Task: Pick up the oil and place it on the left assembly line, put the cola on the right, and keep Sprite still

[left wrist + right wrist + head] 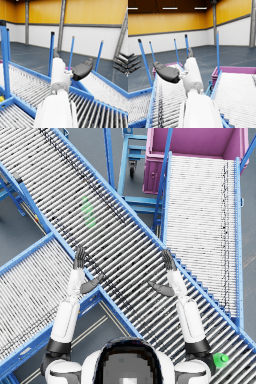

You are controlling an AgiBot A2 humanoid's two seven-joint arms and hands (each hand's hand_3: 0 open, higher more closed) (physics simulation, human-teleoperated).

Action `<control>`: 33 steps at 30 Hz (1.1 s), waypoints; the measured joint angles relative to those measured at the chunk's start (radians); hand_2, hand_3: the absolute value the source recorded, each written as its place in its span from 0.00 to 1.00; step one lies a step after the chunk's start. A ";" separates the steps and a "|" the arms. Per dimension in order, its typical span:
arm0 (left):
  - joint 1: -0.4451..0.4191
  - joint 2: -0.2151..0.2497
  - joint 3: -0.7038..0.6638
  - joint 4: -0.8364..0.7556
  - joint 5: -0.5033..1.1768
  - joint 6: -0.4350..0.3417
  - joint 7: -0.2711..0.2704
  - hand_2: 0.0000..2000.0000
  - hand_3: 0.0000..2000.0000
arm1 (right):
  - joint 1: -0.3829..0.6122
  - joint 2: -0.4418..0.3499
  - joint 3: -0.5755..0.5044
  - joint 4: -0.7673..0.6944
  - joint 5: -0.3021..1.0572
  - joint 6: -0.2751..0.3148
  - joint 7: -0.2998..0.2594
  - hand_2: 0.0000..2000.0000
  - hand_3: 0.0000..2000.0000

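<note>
A faint, blurred green bottle-like shape [88,211] lies on the long diagonal roller conveyor [125,243], well beyond both hands. Another green object [220,359] sits on the same conveyor at the lower right, beside my right elbow; I cannot tell what it is. No oil or cola shows in any view. My left hand [82,273] and right hand [167,276] hover over the conveyor, fingers spread, holding nothing. The left wrist view shows the left hand [81,69] empty, and the right wrist view shows the right hand [168,72] empty.
A left roller line [30,288] branches off at the lower left. A right roller line [200,223] runs to a pink bin [200,148] at the top. Blue rails and upright posts [51,53] edge the lines. Grey floor lies between the frames.
</note>
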 measured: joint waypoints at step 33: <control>0.000 0.000 0.000 0.000 0.000 0.000 0.000 0.00 0.00 | 0.000 0.000 0.000 0.000 0.000 0.000 0.000 0.00 0.00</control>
